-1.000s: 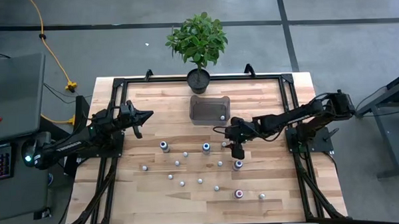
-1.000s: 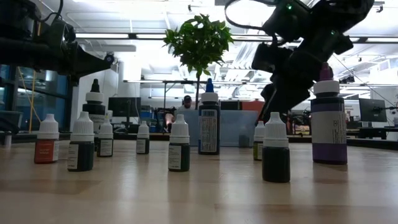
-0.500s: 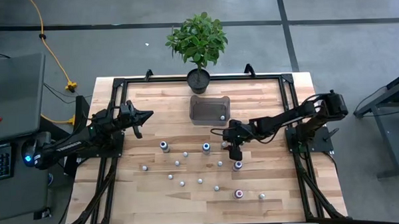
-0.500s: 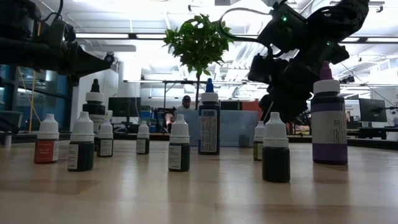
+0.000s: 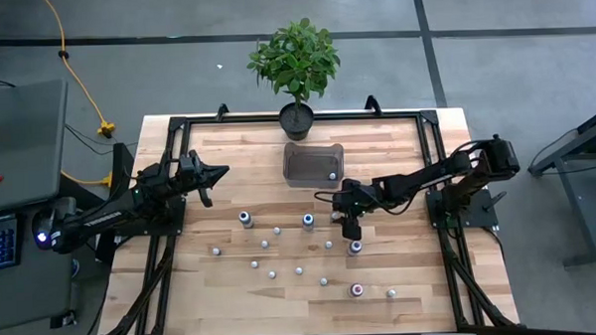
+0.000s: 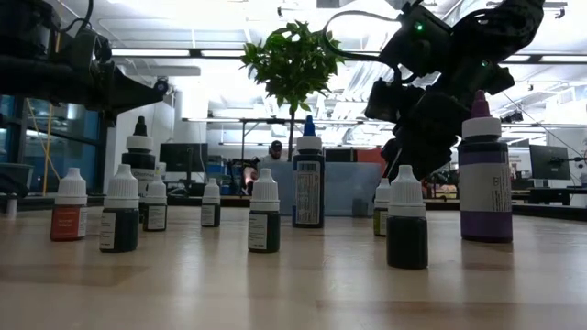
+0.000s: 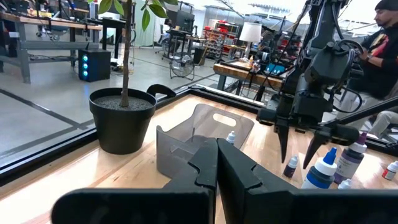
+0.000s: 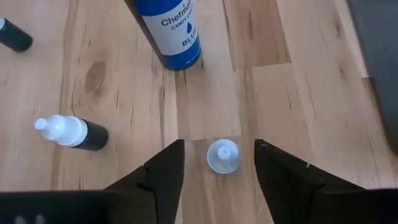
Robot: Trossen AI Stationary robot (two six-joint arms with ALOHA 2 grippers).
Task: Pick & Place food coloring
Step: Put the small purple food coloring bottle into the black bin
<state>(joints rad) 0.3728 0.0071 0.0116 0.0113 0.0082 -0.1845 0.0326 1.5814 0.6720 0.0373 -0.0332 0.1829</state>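
Several tiny food coloring bottles (image 5: 277,250) stand upright on the wooden table; most have whitish caps. My right gripper (image 8: 219,144) is open and points down over one small white-capped bottle (image 8: 223,155). Its fingers stand on either side of the cap, apart from it. In the high view this gripper (image 5: 349,223) is near the table's middle, beside the taller blue bottle (image 5: 308,220). My left gripper (image 5: 219,172) is shut and waits raised over the table's left part. One bottle (image 5: 331,175) lies inside the clear bin (image 5: 300,165).
A potted plant (image 5: 296,116) stands at the far edge behind the bin. The blue bottle (image 8: 173,34) and a dark white-capped bottle (image 8: 71,132) are close to my right gripper. A large purple-capped bottle (image 6: 484,179) stands nearer the camera. Bare wood lies toward the near edge.
My right gripper has shifted a little toward the table's left, coming over the small white-capped bottle, and has held still for the last half second. The bottles have stayed in place.
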